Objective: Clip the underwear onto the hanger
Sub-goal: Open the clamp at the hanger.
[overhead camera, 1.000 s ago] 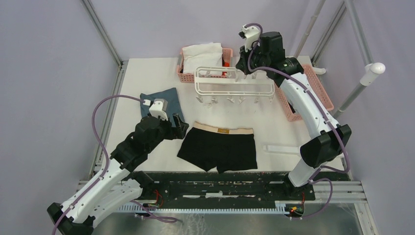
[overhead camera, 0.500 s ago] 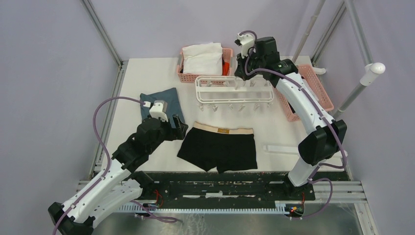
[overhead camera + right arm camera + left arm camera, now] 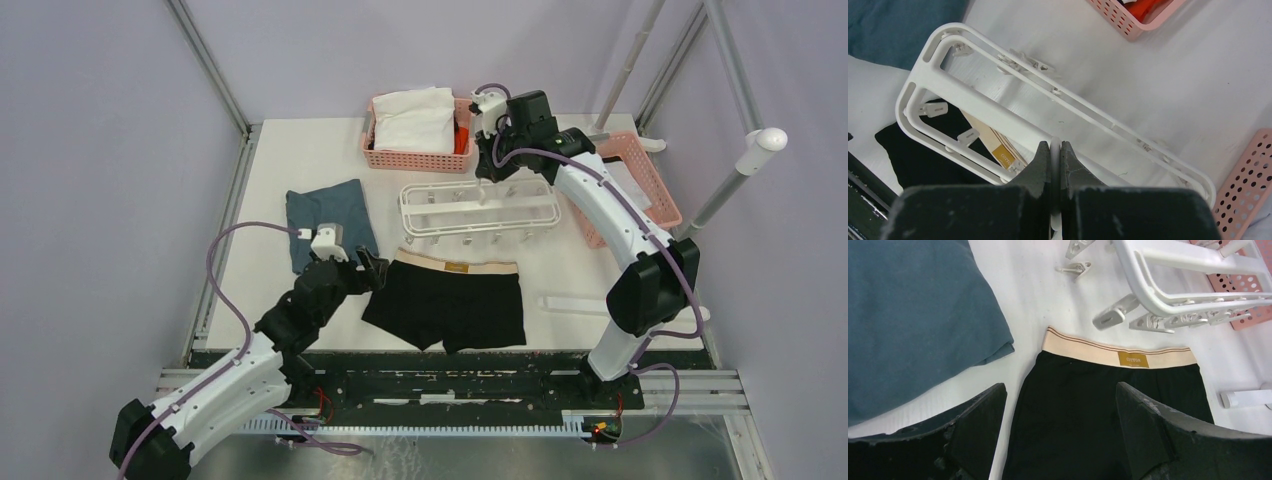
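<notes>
Just right of the left gripper (image 3: 372, 268), spread wide and empty, the underwear (image 3: 447, 300) lies flat on the counter (image 3: 300, 160), waistband (image 3: 455, 266) running left-right; at its far side the clenched right gripper (image 3: 1055, 150) pinches the hanger (image 3: 480, 208) (frame parallel).

The tabletop (image 3: 300, 160) carries one black underwear (image 3: 450, 305), one white hanger (image 3: 978, 106), two pink baskets (image 3: 415, 160) (image 3: 655, 185), one folded blue-grey cloth (image 3: 325, 212), one white garment (image 3: 412, 115) and one loose white bar (image 3: 575, 302).
</notes>
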`<state>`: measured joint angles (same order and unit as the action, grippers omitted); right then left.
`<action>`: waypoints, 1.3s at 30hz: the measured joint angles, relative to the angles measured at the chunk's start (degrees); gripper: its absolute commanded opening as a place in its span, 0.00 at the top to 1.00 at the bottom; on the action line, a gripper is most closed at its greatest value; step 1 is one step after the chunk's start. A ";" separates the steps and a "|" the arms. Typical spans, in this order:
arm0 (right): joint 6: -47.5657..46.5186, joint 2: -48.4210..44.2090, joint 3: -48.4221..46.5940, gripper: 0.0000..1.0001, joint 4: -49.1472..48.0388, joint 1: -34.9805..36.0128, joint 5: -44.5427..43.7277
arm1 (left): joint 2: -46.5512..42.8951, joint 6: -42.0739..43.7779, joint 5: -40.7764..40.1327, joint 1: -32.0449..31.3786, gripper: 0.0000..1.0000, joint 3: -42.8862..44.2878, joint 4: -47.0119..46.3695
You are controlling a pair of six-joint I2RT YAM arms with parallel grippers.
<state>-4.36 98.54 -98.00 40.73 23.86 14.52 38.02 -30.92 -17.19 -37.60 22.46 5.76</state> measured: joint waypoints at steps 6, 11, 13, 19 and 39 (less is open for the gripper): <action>-0.26 1.18 -0.70 1.00 1.18 0.00 0.00 | 2.97 1.81 -0.07 -0.02 0.17 -9.94 -20.22; -0.98 2.58 -2.32 1.00 3.91 0.00 0.07 | 9.38 8.61 2.86 0.00 0.21 -12.55 -35.08; -1.33 2.78 -3.52 1.00 5.20 0.00 0.11 | 11.91 12.13 4.87 -0.02 0.23 -13.16 -41.11; -1.53 2.80 -6.29 1.00 6.32 0.00 1.05 | 18.67 19.98 12.35 0.00 0.25 -13.49 -50.95; -2.80 6.49 -7.85 1.00 6.43 0.00 1.86 | 18.78 6.23 8.09 0.00 0.09 -0.57 -41.33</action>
<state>-7.16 105.03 -105.84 47.16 23.86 16.38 56.80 -24.69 -9.10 -37.60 21.89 -35.57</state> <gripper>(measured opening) 0.046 0.898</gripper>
